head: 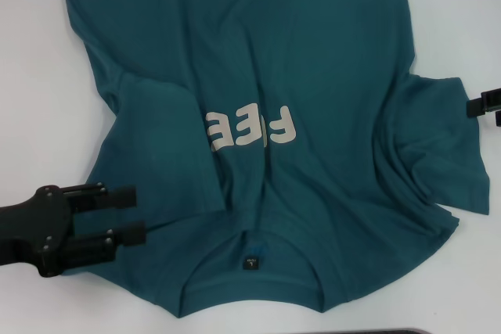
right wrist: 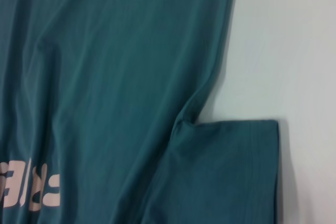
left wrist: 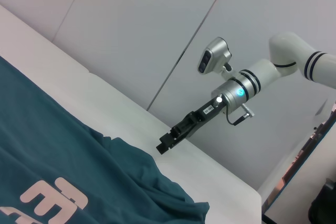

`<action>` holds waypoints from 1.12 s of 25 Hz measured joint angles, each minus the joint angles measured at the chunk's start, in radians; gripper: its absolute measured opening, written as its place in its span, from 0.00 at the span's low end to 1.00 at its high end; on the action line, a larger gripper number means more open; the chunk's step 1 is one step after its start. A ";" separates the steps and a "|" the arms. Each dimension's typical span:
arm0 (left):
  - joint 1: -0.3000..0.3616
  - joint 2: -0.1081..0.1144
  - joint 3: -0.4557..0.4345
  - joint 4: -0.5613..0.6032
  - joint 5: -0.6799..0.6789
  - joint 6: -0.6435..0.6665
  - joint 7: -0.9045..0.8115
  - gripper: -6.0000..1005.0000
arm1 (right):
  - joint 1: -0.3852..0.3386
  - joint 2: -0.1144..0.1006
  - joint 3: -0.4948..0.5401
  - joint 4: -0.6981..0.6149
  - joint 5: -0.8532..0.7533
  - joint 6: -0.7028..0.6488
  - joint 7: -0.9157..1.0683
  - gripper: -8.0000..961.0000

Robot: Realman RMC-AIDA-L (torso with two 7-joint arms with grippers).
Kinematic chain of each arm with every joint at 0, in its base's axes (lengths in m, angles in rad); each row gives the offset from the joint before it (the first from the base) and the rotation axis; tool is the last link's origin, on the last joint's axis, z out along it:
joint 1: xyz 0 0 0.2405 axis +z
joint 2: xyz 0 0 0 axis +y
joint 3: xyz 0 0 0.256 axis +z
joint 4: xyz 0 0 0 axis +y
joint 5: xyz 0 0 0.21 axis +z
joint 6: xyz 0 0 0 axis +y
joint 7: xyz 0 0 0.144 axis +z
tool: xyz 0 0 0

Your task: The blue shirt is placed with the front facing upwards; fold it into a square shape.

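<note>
The blue shirt [head: 313, 60] lies front up on the white table [head: 39, 76], with its round neck and dark label [head: 250, 262] nearest me. Its cream lettering [head: 252, 129] is partly lost in a crease. On my left, a doubled layer of cloth [head: 156, 123] lies over the body. My left gripper [head: 139, 213] is open at the shirt's near-left shoulder, its two black fingers spread over the cloth edge. My right gripper [head: 479, 105] sits just off the right sleeve [head: 446, 146], without touching it; the left wrist view shows this right gripper [left wrist: 164, 145] above the table beyond the shirt [left wrist: 79, 171].
White table surface surrounds the shirt on both sides. The right wrist view shows the right sleeve [right wrist: 231, 171] lying flat beside bare table [right wrist: 294, 51]. A dark strip [head: 391, 331] marks the near table edge. A grey wall [left wrist: 131, 24] stands behind the table.
</note>
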 joint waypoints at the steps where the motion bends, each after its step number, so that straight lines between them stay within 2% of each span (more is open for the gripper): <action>1: 0.000 0.000 -0.001 0.000 0.000 0.000 0.000 0.65 | 0.002 0.000 0.000 0.003 0.000 0.004 0.002 0.82; 28: -0.003 0.001 -0.014 -0.002 0.000 0.002 0.000 0.65 | 0.011 0.014 -0.026 0.049 0.000 0.075 -0.004 0.82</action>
